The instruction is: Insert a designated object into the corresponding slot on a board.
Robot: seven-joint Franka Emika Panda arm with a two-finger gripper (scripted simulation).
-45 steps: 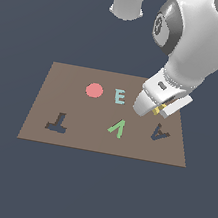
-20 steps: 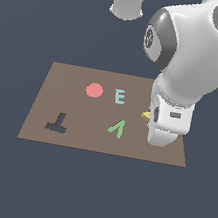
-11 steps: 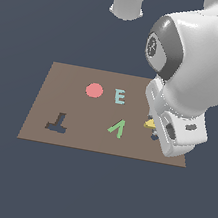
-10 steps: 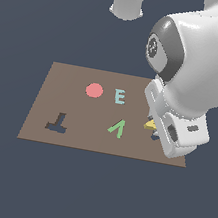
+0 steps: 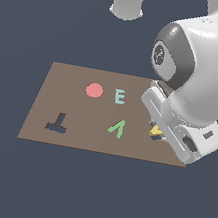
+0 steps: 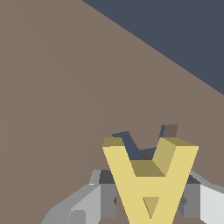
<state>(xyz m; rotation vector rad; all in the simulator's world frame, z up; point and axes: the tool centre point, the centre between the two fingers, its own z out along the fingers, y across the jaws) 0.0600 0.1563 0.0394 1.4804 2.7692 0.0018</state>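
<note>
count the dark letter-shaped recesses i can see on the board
2. A T-shaped recess sits near the board's front edge at the exterior view's left; an A-shaped recess shows in both views, partly behind the yellow A.

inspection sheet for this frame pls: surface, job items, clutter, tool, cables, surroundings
Surface: flat brown board on a dark blue-grey floor.
Job's things: thick yellow A-shaped block held in the tool, right at the dark navy A-shaped recess, part of which shows behind it in the wrist view; whether it is seated cannot be told. In the exterior view the arm hides most of both.
Clutter: red disc, teal E piece, green V-like piece, dark T-shaped recess.
Tool: tool shut on the yellow block, a grey finger on either side.
Cables: nothing seen.
Surroundings: pale grey robot base beyond the board.
</note>
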